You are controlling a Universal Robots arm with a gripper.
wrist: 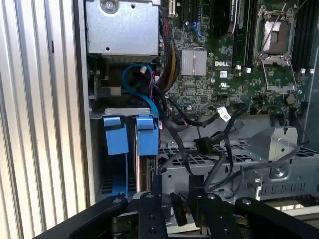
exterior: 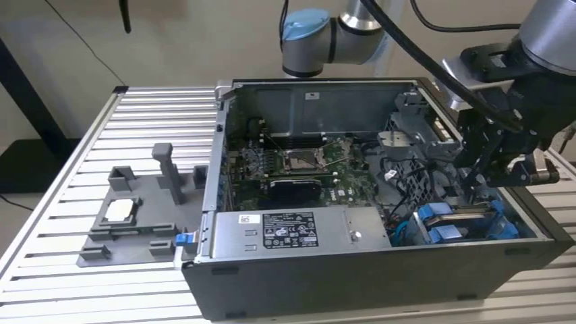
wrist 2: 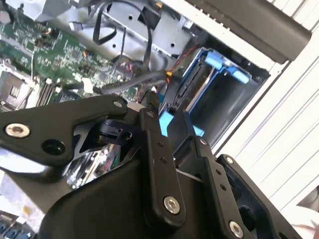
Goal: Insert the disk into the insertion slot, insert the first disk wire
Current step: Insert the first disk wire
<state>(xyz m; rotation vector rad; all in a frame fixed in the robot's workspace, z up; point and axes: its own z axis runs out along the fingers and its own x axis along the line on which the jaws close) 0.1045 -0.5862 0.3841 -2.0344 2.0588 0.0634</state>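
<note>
The disk [exterior: 455,212] is already home (that step I judge done). It stands on edge in the insertion slot [exterior: 506,228], in the case's corner on the exterior view's right, near the power-supply box [exterior: 288,229]. Its long axis runs along the case's near wall, blue-tabbed end toward that box. As far as I can see, the wire is not yet plugged in. My gripper [exterior: 474,192] hangs just over the bay, fingers [wrist: 149,209] clenched on what looks like a black wire connector [wrist: 178,208].

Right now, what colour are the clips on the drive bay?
Bright blue; the drive bay clips show best in the first wrist view.
</note>
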